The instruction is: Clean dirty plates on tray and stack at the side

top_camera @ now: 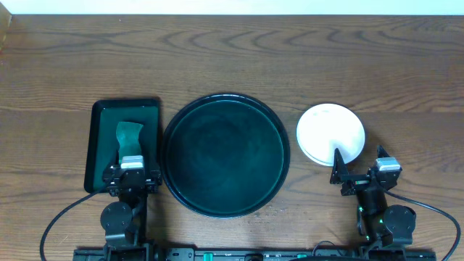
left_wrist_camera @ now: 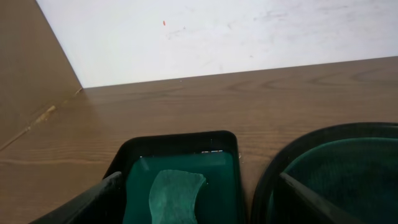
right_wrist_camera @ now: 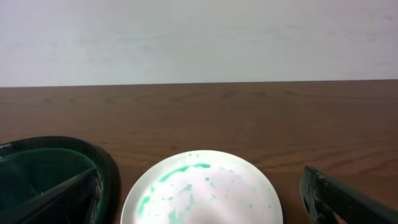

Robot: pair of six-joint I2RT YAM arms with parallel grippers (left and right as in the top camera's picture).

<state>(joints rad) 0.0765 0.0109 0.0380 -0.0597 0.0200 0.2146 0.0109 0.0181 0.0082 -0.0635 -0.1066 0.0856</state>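
The large round black-green tray [top_camera: 225, 154] sits at the table's centre with nothing on it. A stack of white plates [top_camera: 330, 134] stands on the table right of it; in the right wrist view the top plate [right_wrist_camera: 202, 190] carries teal-green streaks. My right gripper [top_camera: 357, 177] is open just in front of the stack, its fingers [right_wrist_camera: 199, 214] higher than the top plate and apart from it. My left gripper [top_camera: 132, 174] is open over the near end of a small rectangular green tray, above a teal cloth [left_wrist_camera: 175, 196]; its fingers [left_wrist_camera: 196, 208] hold nothing.
The small rectangular dark green tray [top_camera: 99, 145] lies left of the round tray and holds the teal cloth [top_camera: 129, 137]. The round tray's rim [left_wrist_camera: 280, 165] shows at the right of the left wrist view. Bare wooden table lies behind, ending at a white wall.
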